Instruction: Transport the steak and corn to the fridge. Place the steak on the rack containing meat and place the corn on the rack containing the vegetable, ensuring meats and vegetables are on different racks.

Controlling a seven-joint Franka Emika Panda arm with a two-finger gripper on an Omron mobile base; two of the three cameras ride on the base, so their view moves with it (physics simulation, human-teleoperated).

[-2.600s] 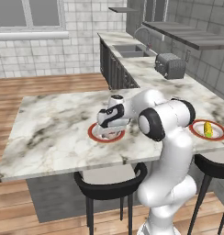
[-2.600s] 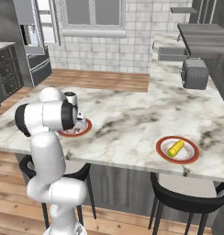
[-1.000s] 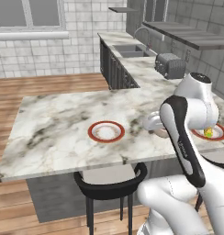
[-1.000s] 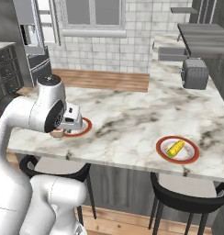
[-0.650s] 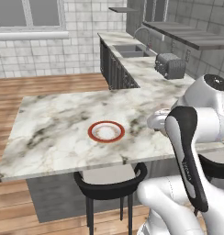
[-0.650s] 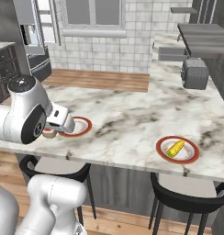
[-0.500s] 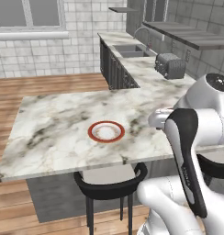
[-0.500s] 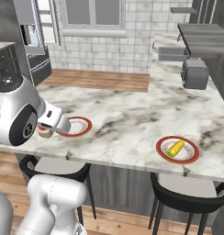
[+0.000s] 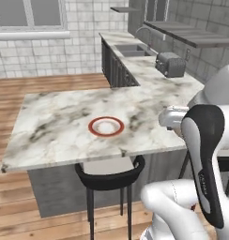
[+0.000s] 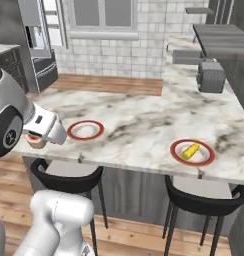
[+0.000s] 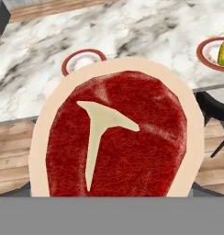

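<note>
The marble island counter (image 10: 139, 120) carries two red-rimmed plates. The steak (image 11: 116, 137), a red slab with a pale rim and a T-shaped pale bone mark, sits held in the wide-set gripper (image 10: 36, 140) off the counter's near left edge. The corn (image 10: 190, 150), a yellow cob, lies diagonally on the right plate (image 10: 206, 159); the left plate (image 10: 85, 130) sits beside the gripper

We count one steak (image 11: 116, 137), red with a pale rim. One corn (image 10: 190, 150) cob, yellow. Two round red-rimmed plates: an empty plate (image 10: 85, 130) and a second plate (image 10: 208, 155) under the cob. One marble counter (image 10: 139, 120). Two black stools: a left stool (image 10: 66, 181) and a right stool (image 10: 204, 202). One grey toaster (image 10: 211, 76). One window (image 10: 104, 14).
</note>
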